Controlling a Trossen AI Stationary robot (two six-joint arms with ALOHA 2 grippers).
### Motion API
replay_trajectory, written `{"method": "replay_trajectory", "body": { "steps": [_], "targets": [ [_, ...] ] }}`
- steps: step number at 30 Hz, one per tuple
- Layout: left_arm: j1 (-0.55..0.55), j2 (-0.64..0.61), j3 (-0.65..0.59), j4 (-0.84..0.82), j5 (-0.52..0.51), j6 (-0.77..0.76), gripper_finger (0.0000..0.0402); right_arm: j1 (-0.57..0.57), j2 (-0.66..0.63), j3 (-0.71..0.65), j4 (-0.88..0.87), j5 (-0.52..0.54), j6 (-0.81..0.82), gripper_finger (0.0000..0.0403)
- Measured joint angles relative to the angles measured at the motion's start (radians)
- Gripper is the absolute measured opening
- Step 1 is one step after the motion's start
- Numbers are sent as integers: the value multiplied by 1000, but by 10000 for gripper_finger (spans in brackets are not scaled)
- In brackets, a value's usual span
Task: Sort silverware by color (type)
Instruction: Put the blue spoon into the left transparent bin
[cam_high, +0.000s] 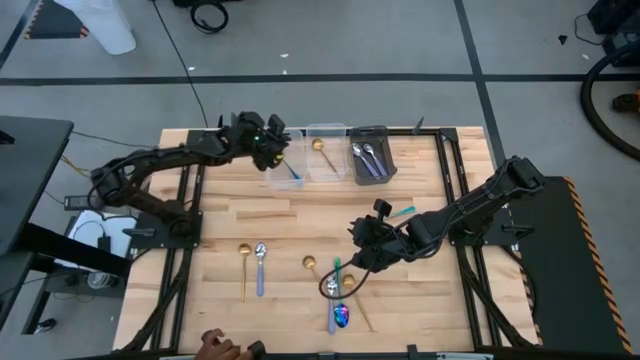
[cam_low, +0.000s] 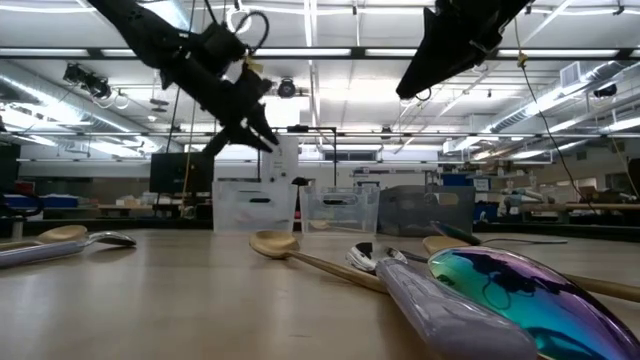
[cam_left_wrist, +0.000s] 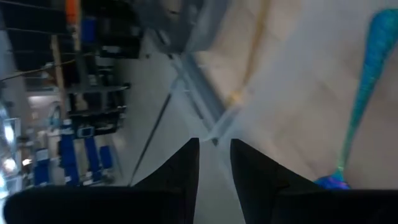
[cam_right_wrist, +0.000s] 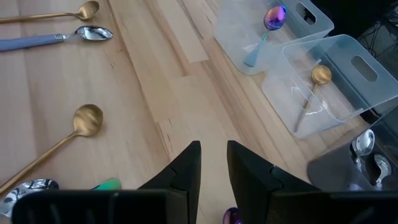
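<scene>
My left gripper (cam_high: 277, 155) (cam_left_wrist: 214, 146) hangs open and empty just above the left clear bin (cam_high: 285, 170), where an iridescent spoon with a teal handle (cam_left_wrist: 367, 74) lies. My right gripper (cam_high: 358, 248) (cam_right_wrist: 213, 146) hangs over the table's middle, well above it, its fingers a narrow gap apart with nothing between them. Below and beside it lie loose silverware: a gold spoon (cam_right_wrist: 87, 118), a green-handled piece (cam_high: 337, 268), a silver bowl (cam_high: 331, 287) and an iridescent spoon (cam_low: 500, 290). A teal handle (cam_high: 402, 211) shows on the table beside the right arm.
The middle clear bin (cam_high: 327, 150) holds a gold spoon (cam_right_wrist: 320, 74); the dark grey bin (cam_high: 370, 155) holds silver spoons. A gold spoon (cam_high: 244, 262) and a blue-handled silver spoon (cam_high: 260, 265) lie at near left. A person's hand (cam_high: 215, 347) rests at the near edge.
</scene>
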Motion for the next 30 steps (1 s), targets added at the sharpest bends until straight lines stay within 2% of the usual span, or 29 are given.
{"method": "replay_trajectory", "body": {
  "steps": [11,21,30],
  "targets": [
    [-58,-166,0,3,-33,-106,100,3,0,0,0,2,0,89],
    [-194,-247,-1,-2,-223,-212,100,3,0,1,-3,0,-27,89],
    [-299,-367,-1,7,-245,-413,100,1,1,129,-91,-2,-107,89]
  ]
}}
